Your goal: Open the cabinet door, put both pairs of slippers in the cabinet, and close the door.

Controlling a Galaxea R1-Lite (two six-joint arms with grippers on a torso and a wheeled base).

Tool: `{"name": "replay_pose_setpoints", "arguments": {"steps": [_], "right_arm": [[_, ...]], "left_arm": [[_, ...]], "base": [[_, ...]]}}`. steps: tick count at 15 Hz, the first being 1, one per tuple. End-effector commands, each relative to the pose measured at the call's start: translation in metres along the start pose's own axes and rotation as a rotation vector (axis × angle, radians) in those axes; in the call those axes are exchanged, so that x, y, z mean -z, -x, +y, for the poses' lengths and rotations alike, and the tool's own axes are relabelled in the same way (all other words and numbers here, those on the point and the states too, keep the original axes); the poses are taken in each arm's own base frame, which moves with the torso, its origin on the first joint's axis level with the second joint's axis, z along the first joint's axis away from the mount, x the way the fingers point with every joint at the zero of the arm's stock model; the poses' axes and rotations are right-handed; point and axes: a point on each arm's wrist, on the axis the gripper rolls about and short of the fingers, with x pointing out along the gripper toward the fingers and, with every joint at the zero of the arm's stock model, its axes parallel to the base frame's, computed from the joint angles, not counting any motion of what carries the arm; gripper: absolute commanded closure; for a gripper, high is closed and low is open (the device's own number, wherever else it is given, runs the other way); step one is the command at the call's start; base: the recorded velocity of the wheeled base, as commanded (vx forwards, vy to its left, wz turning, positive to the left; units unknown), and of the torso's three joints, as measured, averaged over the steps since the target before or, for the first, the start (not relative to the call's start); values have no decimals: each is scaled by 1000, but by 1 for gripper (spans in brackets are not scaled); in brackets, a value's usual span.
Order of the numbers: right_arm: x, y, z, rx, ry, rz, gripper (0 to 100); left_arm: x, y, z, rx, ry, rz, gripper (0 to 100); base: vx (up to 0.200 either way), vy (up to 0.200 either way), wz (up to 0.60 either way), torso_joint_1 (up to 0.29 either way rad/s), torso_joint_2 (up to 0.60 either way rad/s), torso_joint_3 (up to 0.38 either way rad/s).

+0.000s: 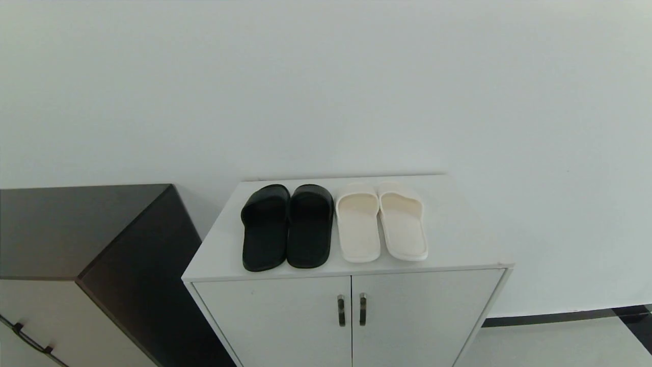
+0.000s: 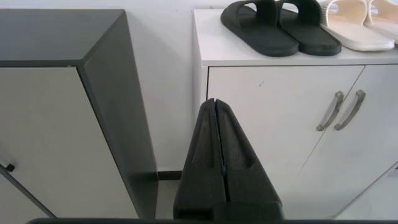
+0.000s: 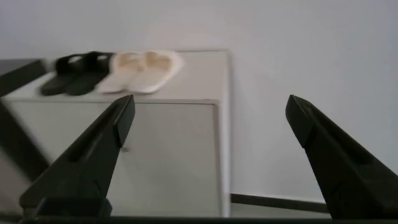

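- Black slippers (image 1: 288, 227) and cream slippers (image 1: 382, 221): side by side on top of the white cabinet (image 1: 458, 239), black pair leftmost.
- Cabinet doors (image 1: 275, 321): both shut, handles (image 1: 341, 310) at the centre seam.
- Left pincer (image 2: 213, 104): pressed together, empty.
- Right pincer (image 3: 210, 102): spread, empty.
- Dark cabinet (image 1: 127, 244): beside, to the left.

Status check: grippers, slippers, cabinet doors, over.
Left gripper shut, right gripper open, both empty. Black rubber slippers and cream slippers atop white two-door cabinet, doors closed. Metal handles unobstructed.
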Motion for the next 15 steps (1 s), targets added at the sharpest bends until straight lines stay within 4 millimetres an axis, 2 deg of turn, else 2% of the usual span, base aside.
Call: {"name": "replay_pose_setpoints", "arguments": {"steps": [1,4,5,6,9,11,12,14,15], "right_arm": [[-31,-29,3,-238,-109,277,0],[-31,-81,-5,-288,-162,441,0],[-31,-82,-5,-291,-162,441,0],[-35,-100,-3,-361,-122,441,0],[-46,-135,11,-377,-62,462,0],[-48,-157,40,-402,-58,414,0],[-48,-162,49,-389,-66,413,0],[-45,-198,104,-339,-98,437,0],[-42,-214,120,-313,-97,448,0]], "left_arm": [[0,0,0,0,1,1,100],[0,0,0,1,0,1,100],[0,0,0,3,0,1,100],[0,0,0,6,-2,1,100],[0,0,0,6,-2,1,100],[0,0,0,7,-3,1,100],[0,0,0,7,-3,1,100],[0,0,0,14,-2,1,100],[0,0,0,17,-4,2,100]], "base": [[0,0,0,0,0,0],[0,0,0,0,0,0],[0,0,0,0,0,0],[0,0,0,0,0,0],[0,0,0,0,0,0],[0,0,0,0,0,0],[0,0,0,0,0,0],[0,0,0,0,0,0],[0,0,0,0,0,0]]}}
